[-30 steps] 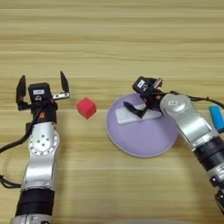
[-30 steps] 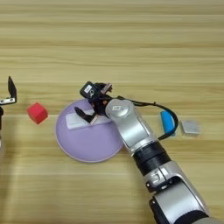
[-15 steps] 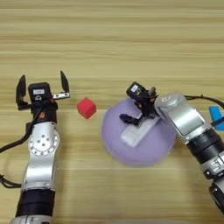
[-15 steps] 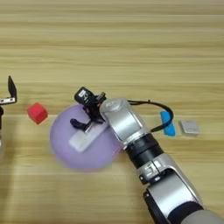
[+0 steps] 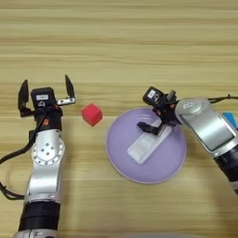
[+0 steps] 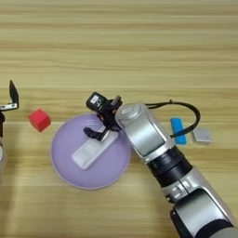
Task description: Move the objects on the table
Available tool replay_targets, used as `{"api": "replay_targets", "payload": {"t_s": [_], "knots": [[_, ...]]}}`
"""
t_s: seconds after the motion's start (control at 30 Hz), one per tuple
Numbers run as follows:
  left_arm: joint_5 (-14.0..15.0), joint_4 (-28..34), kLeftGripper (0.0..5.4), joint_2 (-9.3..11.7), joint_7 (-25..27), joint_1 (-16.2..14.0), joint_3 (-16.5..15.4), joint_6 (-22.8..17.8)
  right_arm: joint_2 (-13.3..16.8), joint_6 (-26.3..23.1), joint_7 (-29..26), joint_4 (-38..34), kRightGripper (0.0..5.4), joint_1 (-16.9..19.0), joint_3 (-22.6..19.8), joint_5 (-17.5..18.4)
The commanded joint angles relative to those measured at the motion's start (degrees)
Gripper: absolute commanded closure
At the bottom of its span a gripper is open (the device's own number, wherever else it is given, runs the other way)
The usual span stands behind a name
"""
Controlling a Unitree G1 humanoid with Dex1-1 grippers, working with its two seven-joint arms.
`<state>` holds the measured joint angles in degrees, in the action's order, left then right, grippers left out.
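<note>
A round lilac plate [image 5: 119, 160] lies on the wooden table [image 5: 119, 42], right of centre. A slim white bar [image 5: 145, 148] rests diagonally in the plate's middle. My right gripper [image 5: 157, 111] is over the plate's far edge with its fingers spread open. Its lower finger [image 5: 148, 128] lies across the bar's far end, while the other finger points away from the plate. A small red cube [image 5: 92, 114] sits on the table just left of the plate. My left gripper [image 5: 45, 90] stands open further left, apart from the cube, with nothing between its fingers.
A blue oblong piece [image 6: 177, 130] and a small grey square [image 6: 202, 135] lie on the table right of the plate. A black cable [image 6: 188, 108] loops off my right arm above them. My left forearm [image 5: 45, 158] runs along the near left side.
The right gripper swung toward me, turning the white bar from crosswise at the plate's far side to diagonal in its middle. The plate slid slightly nearer. The left arm and cube stayed put.
</note>
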<state>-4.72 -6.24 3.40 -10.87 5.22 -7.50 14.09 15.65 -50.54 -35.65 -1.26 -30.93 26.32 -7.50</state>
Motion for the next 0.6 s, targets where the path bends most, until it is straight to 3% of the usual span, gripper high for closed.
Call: {"api": "replay_targets", "payload": {"t_s": [0.03, 0.17, 0.37, 0.6], "knots": [[-0.7, 0.2, 0.02, 0.0, -0.2, -0.2, 0.2, -0.6, 1.5, 6.4, 2.9, 4.4, 0.00, -0.8, 0.4, -2.7], [-0.7, 0.2, 0.02, 0.0, -0.2, -0.2, 0.2, -0.7, 1.9, 13.5, 6.1, 11.7, 0.00, -1.3, 0.2, -4.9], [-0.7, 0.2, 0.02, 0.1, -0.2, -0.1, 0.2, -0.7, 0.5, 20.4, 8.1, 21.4, 0.00, -1.2, 0.5, -5.9], [-0.8, 0.4, 0.02, -0.2, -0.3, -0.3, 0.4, -0.8, -0.3, 24.3, 8.9, 24.1, 0.00, -1.4, 0.3, -6.7]]}}
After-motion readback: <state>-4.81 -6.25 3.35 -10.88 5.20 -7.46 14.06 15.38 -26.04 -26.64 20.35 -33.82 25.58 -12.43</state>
